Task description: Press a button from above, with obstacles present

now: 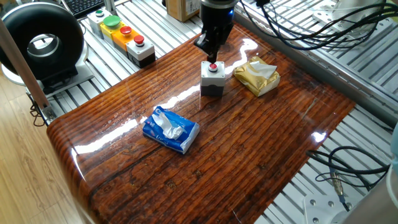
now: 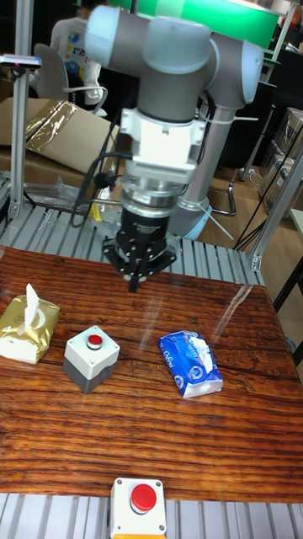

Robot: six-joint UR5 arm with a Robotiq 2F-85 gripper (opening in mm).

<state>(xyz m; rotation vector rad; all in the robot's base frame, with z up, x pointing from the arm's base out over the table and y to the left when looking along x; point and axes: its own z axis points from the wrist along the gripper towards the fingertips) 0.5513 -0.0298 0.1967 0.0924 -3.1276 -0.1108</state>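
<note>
The button [image 1: 214, 66] is a small red cap on top of a white-and-grey box [image 1: 212, 79] near the far edge of the wooden table. My gripper [image 1: 211, 56] hangs high in the air, away from it, its fingers drawn together into one tip, with nothing held. The tall fixed view shows the gripper [image 2: 135, 283] in the air, apart from the button [image 2: 95, 341]. Of the obstacles, a gold foil packet [image 1: 257, 76] lies right of the box, and a blue-and-white tissue pack [image 1: 170, 129] lies nearer the table's front. In the tall fixed view they appear as the packet [image 2: 29, 327] and the pack [image 2: 191, 362].
A row of button boxes [image 1: 121, 32] with green and red caps stands on the metal frame off the table's far left. A black round device [image 1: 42, 42] stands at the left. Cables [image 1: 348, 162] lie along the right side. Another red-button box [image 2: 140, 504] sits beyond the table's edge.
</note>
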